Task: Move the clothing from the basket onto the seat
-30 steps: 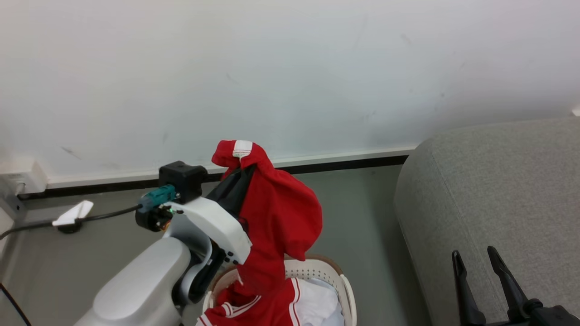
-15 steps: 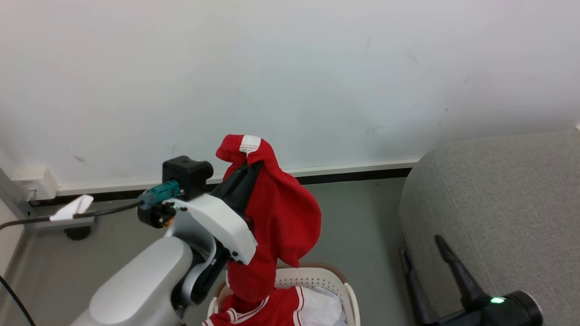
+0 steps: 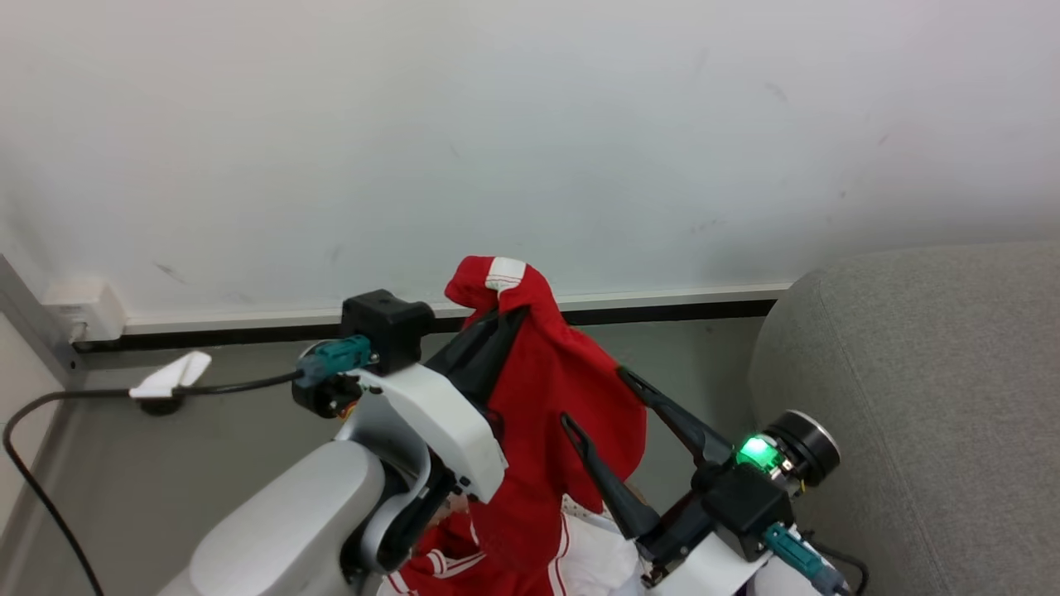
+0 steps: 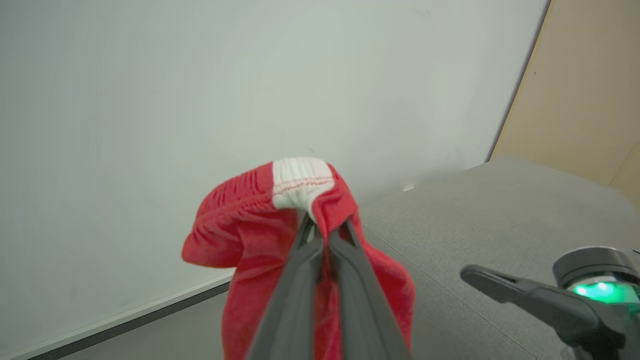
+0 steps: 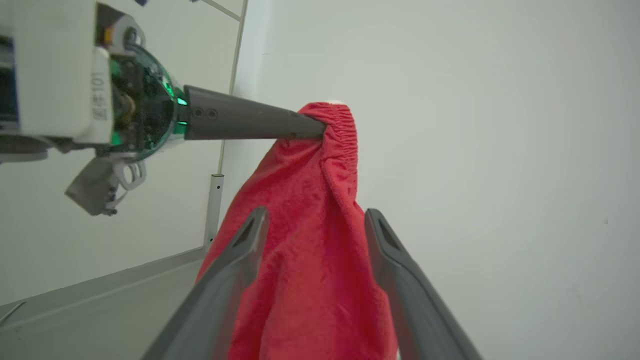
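Note:
My left gripper (image 3: 507, 317) is shut on the white-banded waistband of the plain red garment (image 3: 571, 406), which hangs down from it above the basket. Its fingers (image 4: 320, 250) pinch the gathered cloth (image 4: 235, 235) just under the white band. My right gripper (image 3: 595, 396) is open, with one finger on each side of the hanging cloth (image 5: 310, 260); I cannot tell whether they touch it. Under it lies the striped red-and-white garment (image 3: 435, 563), and a bit of the basket's perforated wall (image 3: 577, 506) shows. The grey sofa (image 3: 919, 389) stands at the right.
A white wall with a dark skirting strip (image 3: 662, 313) runs behind. A black cable (image 3: 50, 414) with a white tag (image 3: 170, 377) hangs from my left arm above the grey floor at the left. White fabric (image 3: 596, 555) shows in the basket beside the striped garment.
My right gripper has come up from the lower right, beside the sofa, to the hanging red garment, fingers open. The head camera has shifted; the left gripper still holds the garment up.

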